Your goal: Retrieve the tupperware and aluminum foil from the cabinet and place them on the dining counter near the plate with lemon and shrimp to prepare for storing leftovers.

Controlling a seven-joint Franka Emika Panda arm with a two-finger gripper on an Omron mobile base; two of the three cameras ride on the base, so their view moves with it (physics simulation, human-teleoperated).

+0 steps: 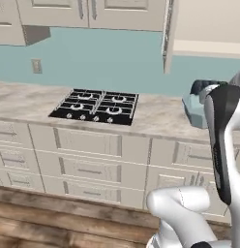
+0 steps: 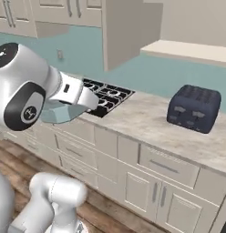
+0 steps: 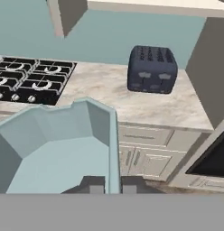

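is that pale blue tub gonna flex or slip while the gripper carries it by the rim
The tupperware looks thin-walled and empty, so probably light. The gripper pinches only one wall, so the rim may flex and the tub could swing. Its smooth plastic looks somewhat slippery.

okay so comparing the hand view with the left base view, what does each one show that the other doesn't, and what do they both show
Hand view alone: the fingers shut on the wall of the tupperware, whose hollow inside faces the camera.

Left base view alone: the wall socket, the wooden floor and the row of closed wall cabinets above the hob.

Both: the black hob, the marble worktop, the teal wall, the dark navy toaster, the open cabinet door and the pale tub.
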